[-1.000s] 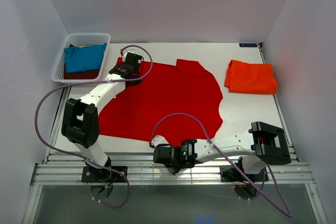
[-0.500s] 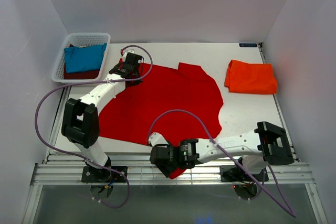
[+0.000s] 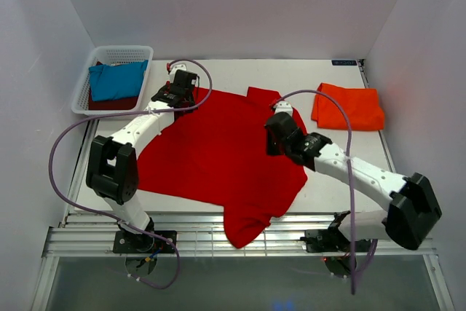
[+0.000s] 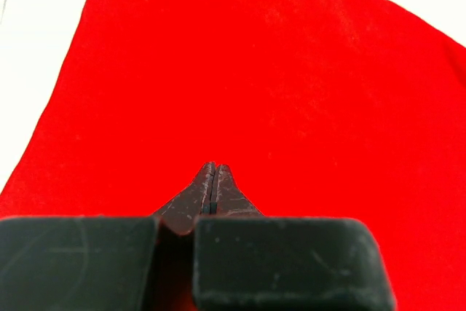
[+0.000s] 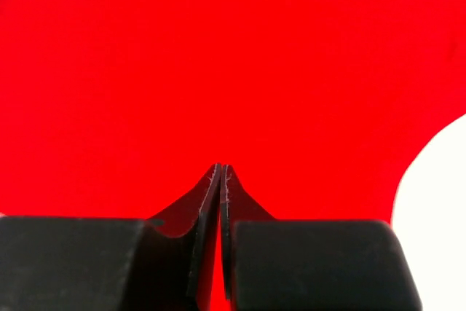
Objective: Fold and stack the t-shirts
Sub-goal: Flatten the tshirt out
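Observation:
A bright red t-shirt (image 3: 218, 151) lies spread on the table, and its near end hangs over the front edge. My left gripper (image 3: 177, 92) is at the shirt's far left corner. The left wrist view shows it (image 4: 212, 167) shut above the red cloth (image 4: 277, 71). My right gripper (image 3: 274, 136) is over the shirt's right side. The right wrist view shows it (image 5: 220, 167) shut above flat red cloth (image 5: 218, 49). An orange-red t-shirt (image 3: 348, 107) lies folded at the far right. A teal-blue t-shirt (image 3: 115, 80) lies on a dark maroon one (image 3: 109, 103) in the basket.
A white mesh basket (image 3: 120, 52) stands at the far left corner. White walls close in the left, back and right. A metal rail (image 3: 87, 242) runs along the front edge. A purple cable trails from each arm.
My right arm swung from the front edge up to the shirt's right side. It left the shirt's near end hanging over the front edge. My left gripper edged slightly towards the back.

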Robot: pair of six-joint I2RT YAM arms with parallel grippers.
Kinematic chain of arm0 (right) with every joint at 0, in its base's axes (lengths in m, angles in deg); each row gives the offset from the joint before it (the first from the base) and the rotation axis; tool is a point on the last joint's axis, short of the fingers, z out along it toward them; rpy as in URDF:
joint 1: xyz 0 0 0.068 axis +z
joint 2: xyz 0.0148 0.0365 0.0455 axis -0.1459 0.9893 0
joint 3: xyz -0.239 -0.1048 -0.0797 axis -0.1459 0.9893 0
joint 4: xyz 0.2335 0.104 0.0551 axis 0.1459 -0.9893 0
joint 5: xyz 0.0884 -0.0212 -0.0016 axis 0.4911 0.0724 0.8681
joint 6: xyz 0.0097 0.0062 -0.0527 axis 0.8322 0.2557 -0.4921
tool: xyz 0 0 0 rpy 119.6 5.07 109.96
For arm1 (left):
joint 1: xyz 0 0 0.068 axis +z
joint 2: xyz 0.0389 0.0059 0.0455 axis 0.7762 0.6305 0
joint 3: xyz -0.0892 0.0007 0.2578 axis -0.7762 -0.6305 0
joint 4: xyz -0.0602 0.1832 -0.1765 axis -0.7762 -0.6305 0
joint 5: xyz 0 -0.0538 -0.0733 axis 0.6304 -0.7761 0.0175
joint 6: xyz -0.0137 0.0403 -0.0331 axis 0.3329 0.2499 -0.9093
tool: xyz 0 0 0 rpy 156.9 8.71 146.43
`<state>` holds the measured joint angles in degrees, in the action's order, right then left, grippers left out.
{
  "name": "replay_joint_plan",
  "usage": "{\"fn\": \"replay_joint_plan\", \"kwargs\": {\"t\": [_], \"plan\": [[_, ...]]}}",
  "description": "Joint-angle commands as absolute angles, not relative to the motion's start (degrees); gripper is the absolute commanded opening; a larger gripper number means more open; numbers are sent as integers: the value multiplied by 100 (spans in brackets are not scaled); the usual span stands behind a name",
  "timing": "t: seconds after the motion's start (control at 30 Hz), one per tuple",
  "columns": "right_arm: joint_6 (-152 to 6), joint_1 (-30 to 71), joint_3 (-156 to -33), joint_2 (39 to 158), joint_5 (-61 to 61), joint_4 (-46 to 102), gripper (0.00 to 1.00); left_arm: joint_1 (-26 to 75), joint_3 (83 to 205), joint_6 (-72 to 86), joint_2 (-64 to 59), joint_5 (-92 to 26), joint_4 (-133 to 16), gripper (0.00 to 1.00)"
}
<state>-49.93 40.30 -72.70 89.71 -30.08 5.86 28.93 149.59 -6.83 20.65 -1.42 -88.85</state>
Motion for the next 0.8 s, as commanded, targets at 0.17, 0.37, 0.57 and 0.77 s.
{"fn": "replay_joint_plan", "kwargs": {"t": [0.17, 0.37, 0.57, 0.77], "plan": [[-5877, 2405, -8066, 10861, -1442, 1729, 8, 3412, 14764, -623, 1990, -541, -8304, 0], [-5991, 2010, -8576, 11696, -1389, 1825, 8, 3553, 14764, -596, 2429, -779, -8084, 0], [-6009, 1675, -8804, 12118, -1327, 1808, 8, 3553, 14668, -719, 2904, -972, -8005, 0], [-6062, 1482, -9094, 12575, -1257, 1650, 8, 3553, 14509, -904, 3308, -1052, -7978, 0]]}}
